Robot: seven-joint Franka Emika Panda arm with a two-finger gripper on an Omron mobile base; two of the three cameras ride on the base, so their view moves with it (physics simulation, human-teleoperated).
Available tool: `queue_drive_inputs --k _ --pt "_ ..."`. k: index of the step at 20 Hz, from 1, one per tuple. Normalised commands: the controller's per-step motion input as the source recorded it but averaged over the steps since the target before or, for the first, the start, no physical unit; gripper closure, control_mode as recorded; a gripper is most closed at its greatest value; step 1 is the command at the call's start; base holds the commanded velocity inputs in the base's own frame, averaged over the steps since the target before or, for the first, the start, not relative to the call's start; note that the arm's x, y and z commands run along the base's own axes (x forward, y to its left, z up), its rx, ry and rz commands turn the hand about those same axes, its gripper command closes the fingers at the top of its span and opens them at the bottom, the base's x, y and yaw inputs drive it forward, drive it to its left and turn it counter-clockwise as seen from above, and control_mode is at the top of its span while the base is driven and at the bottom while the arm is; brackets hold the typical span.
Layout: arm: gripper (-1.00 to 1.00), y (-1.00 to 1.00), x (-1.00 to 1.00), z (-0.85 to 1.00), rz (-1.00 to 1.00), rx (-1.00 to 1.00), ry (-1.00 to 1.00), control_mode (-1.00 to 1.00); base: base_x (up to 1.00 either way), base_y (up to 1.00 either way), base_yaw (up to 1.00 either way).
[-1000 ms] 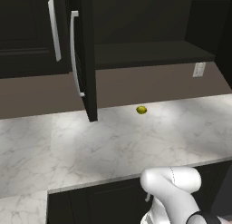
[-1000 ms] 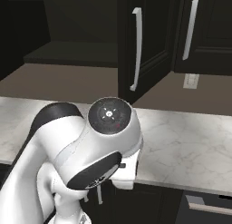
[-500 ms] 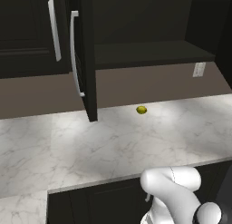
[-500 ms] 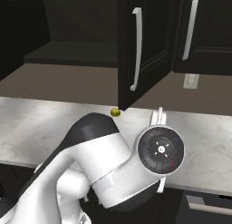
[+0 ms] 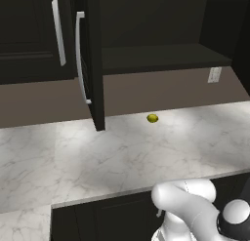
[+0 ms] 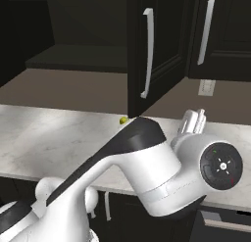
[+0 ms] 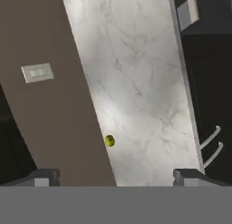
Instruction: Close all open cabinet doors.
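Black cabinet doors: two open [image 5: 93,64], two shut [image 5: 29,35].

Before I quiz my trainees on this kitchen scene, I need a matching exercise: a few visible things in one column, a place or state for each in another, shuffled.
Things:
1. open cabinet doors
2. small yellow-green fruit
3. wall outlet
4. gripper

Places or states:
A. on the brown wall under the upper shelf
B. fingers spread wide, holding nothing
C. swung out over the marble counter
D. lying on the counter near the wall

Pairs: 1-C, 2-D, 3-A, 4-B
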Motion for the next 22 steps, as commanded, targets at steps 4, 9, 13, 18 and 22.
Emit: queue_drive_inputs --k 4,9,13,18,22 --pt "-1.00 -0.04 0.38 0.15 0.00 0.13 -0.19 -1.00 0.00 0.00 0.00" --pt "-1.00 0.00 0.34 0.19 0.06 0.01 -0.18 -1.00 0.00 0.00 0.00" --pt "-1.00 0.00 0.30 0.16 0.12 0.00 -0.12 -1.00 0.00 0.00 0.00" --pt "-1.00 0.00 0.34 0.21 0.12 -0.01 -0.05 -1.00 0.00 0.00 0.00" --pt "-1.00 0.04 0.30 0.16 0.09 -0.01 0.00 -1.00 0.00 0.00 0.00"
